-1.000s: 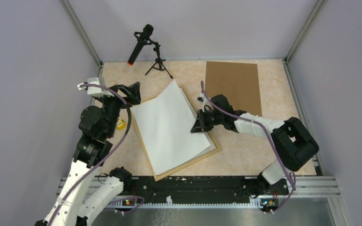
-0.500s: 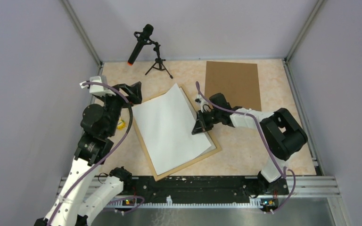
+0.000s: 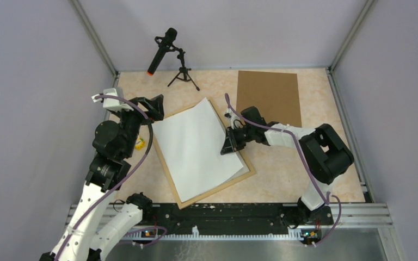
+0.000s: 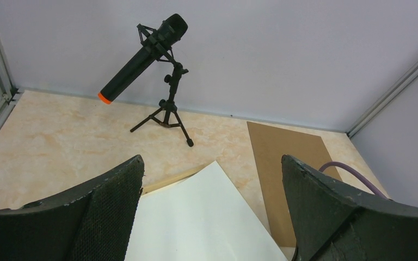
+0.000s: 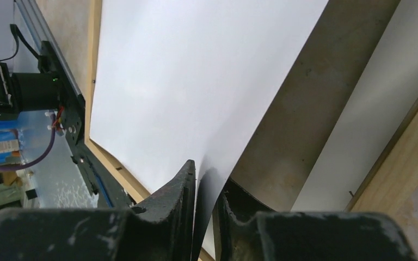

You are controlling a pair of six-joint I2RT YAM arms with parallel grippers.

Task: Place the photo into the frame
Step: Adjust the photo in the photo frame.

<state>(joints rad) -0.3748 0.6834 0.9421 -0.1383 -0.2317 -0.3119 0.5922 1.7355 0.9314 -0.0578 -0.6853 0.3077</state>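
The right wrist view shows the right gripper (image 5: 204,173) narrowly pinching the edge of the photo (image 3: 196,147), white back up over the frame (image 3: 216,190) and lying lower than a second ago, while the left gripper (image 3: 155,106) gapes wide nearby.

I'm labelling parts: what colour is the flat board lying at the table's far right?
The board is plain brown, shown best in the top external view.

Pale walls (image 3: 223,27) around a marbled bench (image 3: 277,187)
Plain lilac-grey panels meet at aluminium corner posts (image 3: 92,35); the beige top is evenly lit, a black microphone (image 3: 162,50) on a tripod at its far left, a metal rail (image 3: 375,212) along the near edge
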